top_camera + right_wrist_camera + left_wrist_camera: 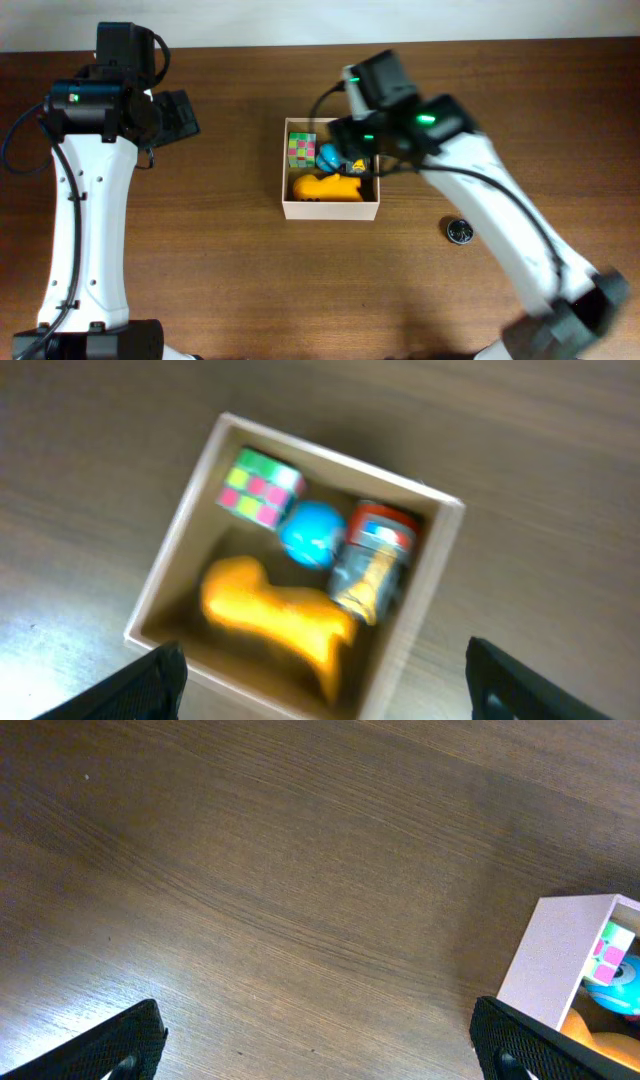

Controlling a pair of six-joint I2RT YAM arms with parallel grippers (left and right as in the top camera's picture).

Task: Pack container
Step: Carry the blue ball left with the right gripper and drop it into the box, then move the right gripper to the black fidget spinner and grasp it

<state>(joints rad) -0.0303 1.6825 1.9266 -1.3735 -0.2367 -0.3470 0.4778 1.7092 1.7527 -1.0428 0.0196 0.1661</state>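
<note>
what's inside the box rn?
In the box: a coloured cube, a blue ball, a yellow toy and a small red-topped jar. Whatever lies under them is covered, and the wrist view is blurred.

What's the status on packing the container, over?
Left gripper open, empty. Right gripper open over the container. Inside: cube, blue ball, yellow toy, can. Small round object loose on table.

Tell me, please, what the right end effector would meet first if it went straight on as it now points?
Probably the yellow toy inside the container; depth is unclear in this blurred view.
</note>
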